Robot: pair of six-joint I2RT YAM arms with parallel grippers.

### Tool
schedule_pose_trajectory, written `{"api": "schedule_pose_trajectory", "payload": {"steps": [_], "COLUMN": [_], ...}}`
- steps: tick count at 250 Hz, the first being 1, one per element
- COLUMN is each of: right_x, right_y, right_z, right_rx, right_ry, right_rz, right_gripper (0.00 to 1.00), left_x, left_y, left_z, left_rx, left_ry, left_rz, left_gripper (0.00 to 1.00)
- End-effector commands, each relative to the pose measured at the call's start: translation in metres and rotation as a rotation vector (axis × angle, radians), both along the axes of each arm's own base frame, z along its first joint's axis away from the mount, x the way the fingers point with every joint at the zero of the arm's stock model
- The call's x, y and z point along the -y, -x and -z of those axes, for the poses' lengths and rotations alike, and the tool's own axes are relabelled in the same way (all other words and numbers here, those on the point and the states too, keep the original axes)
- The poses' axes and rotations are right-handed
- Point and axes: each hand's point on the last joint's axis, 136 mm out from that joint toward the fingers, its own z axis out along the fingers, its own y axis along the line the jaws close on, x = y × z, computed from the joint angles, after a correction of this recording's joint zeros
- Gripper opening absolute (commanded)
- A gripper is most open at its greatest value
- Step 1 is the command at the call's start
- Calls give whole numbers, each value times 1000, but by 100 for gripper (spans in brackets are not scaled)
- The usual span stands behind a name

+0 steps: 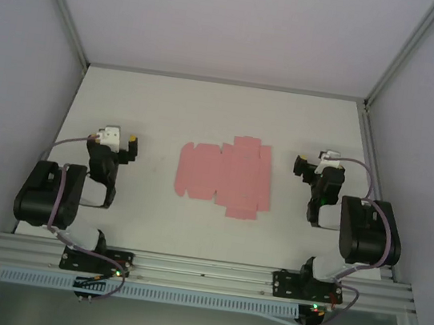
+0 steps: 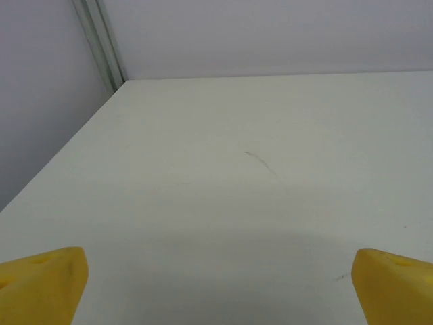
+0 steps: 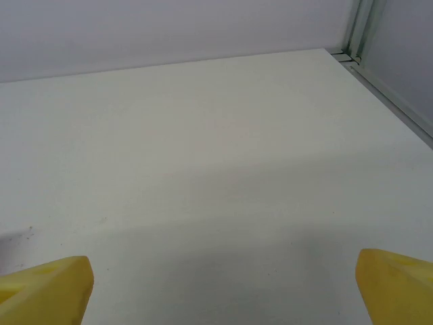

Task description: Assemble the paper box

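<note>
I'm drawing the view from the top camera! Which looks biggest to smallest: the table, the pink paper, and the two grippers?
1. The table.
2. The pink paper.
3. The left gripper and right gripper look about the same size, so I won't rank one over the other.

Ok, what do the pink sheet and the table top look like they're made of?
The paper box: seemingly thin pink card, matte, lying flat with die-cut flaps. The table: smooth white board, perhaps laminate, matte, faintly scuffed; its core is hidden.

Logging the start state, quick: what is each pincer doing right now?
Left pincer: open, holding nothing.
Right pincer: open, holding nothing.
</note>
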Motion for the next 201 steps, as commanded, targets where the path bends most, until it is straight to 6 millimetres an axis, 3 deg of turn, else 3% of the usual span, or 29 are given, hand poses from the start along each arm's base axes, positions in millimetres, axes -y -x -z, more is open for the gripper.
{"api": "schedule_pose_trajectory", "payload": {"steps": [1,201], "right_x": [-1,0], "right_y": [-1,-2], "right_z": [-5,-4], "right_rx": [15,9], "right_ry": [-12,-13], "right_rz": [-5,5], "right_gripper": [100,100], "left_x": [-1,-1], "left_y": [-6,-6], "left_z": [-14,-14], "left_rx": [50,47], "left_ry": [4,3], "left_rz": [2,1], "left_gripper": [100,100]}}
